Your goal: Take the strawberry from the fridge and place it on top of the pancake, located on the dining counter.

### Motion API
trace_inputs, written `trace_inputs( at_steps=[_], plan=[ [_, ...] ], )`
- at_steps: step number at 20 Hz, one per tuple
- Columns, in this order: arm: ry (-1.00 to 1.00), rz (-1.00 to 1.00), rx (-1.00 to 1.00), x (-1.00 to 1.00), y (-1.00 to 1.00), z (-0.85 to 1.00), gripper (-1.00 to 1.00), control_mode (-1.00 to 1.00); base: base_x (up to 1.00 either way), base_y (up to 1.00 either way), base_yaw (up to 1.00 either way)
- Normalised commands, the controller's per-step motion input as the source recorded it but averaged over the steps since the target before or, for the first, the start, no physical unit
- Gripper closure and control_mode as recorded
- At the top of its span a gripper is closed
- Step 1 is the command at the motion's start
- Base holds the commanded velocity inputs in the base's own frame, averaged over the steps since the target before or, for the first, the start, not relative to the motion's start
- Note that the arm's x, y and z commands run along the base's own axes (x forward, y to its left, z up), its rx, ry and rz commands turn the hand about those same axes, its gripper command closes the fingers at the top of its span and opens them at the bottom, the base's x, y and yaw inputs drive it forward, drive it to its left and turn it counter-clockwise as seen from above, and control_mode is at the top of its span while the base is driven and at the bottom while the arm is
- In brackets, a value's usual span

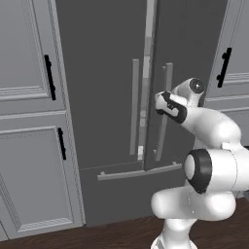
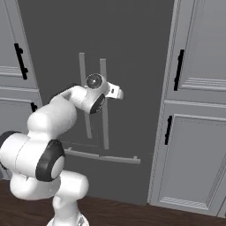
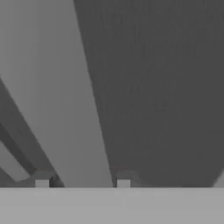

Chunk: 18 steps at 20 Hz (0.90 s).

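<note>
Clamping the right-hand pale-grey bar handle (image 3: 65, 109) of the tall dark-grey fridge (image 1: 107, 73), gripper (image 3: 82, 181) with one small light-grey fingertip (image 3: 42, 180) each side of it. Fingers hidden behind the white wrist from both base cameras. Doors barely parted at the centre seam from the left; seemingly flush from the right. Light-grey panelled cabinets (image 1: 29, 121) tight against both fridge edges.
</note>
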Motion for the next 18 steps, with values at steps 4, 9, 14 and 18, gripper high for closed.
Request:
trace_inputs(
  at_steps=[4, 9, 14, 18],
  plan=[
    [0.04, -0.07, 0.23, -1.0, -1.0, 0.19, 1.0, -1.0, 0.0, 0.0, 0.0],
    [0.0, -0.03, 0.26, -0.93, -1.0, 0.22, 1.0, -1.0, 0.0, 0.0, 0.0],
    [0.03, -0.05, 0.22, -0.95, -1.0, 0.51, 1.0, -1.0, 0.0, 0.0, 0.0],
    [0.01, -0.1, 0.2, -1.0, -1.0, 0.54, -1.0, -1.0, 0.0, 0.0, 0.0]
  ],
)
